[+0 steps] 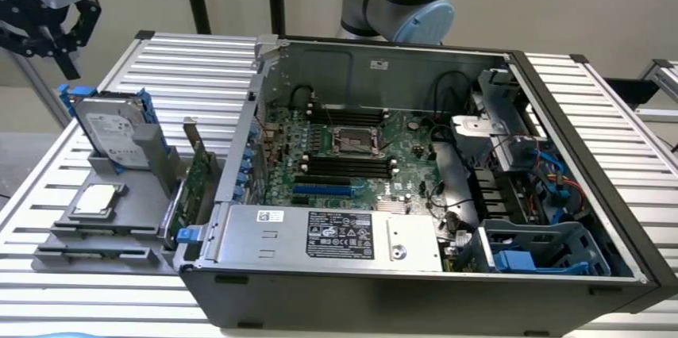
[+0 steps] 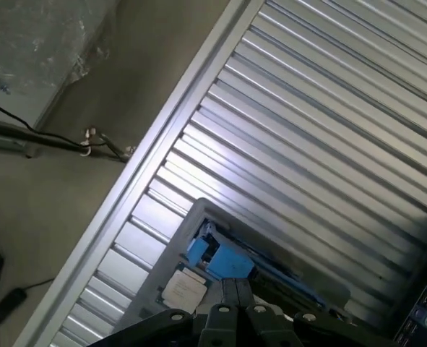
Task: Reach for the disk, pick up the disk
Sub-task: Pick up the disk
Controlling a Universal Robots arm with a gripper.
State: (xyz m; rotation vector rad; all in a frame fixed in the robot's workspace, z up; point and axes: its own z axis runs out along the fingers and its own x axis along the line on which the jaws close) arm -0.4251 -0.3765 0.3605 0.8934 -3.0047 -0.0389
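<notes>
The disk (image 1: 114,133) is a silver-grey hard drive with a white label and blue rails. It stands upright in a grey holder (image 1: 106,227) at the exterior view's left. My gripper (image 1: 48,43) hangs above the disk and a little toward the exterior view's left, well apart from it, with its black fingers closed together and nothing between them. In the wrist view the disk's blue rail (image 2: 224,259) is seen from above, just beyond my gripper (image 2: 235,316).
A small square silver chip (image 1: 95,199) lies flat on the holder and a thin green circuit card (image 1: 199,175) stands beside the disk. The open computer case (image 1: 424,171) takes up the slatted metal table (image 1: 593,116). Cables (image 2: 54,137) lie on the floor past the table edge.
</notes>
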